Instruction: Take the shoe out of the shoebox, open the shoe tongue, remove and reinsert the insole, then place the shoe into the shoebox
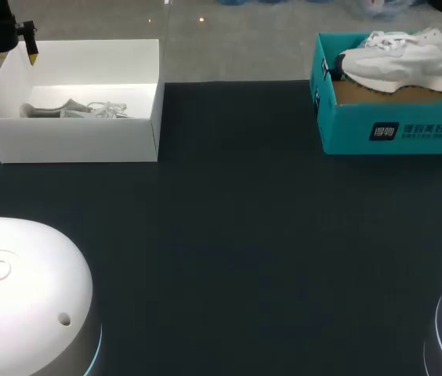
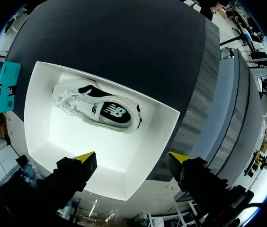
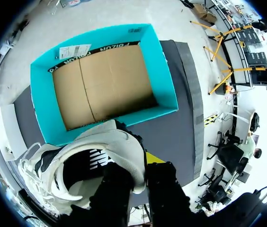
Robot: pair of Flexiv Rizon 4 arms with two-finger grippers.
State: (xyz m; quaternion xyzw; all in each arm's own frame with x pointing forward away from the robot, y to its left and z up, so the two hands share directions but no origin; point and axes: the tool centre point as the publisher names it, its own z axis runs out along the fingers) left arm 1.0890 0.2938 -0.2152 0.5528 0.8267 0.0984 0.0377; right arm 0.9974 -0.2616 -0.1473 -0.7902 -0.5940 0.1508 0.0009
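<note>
One shoe (image 1: pixel 405 59), above teal box (image 1: pixel 346 125) rim

A white shoe (image 1: pixel 405 63) is over the teal shoebox (image 1: pixel 393 131).

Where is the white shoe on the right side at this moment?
In the head view, at the far right, the white shoe hangs over the open teal shoebox. The right wrist view shows the right pincer shut on its collar.
</note>
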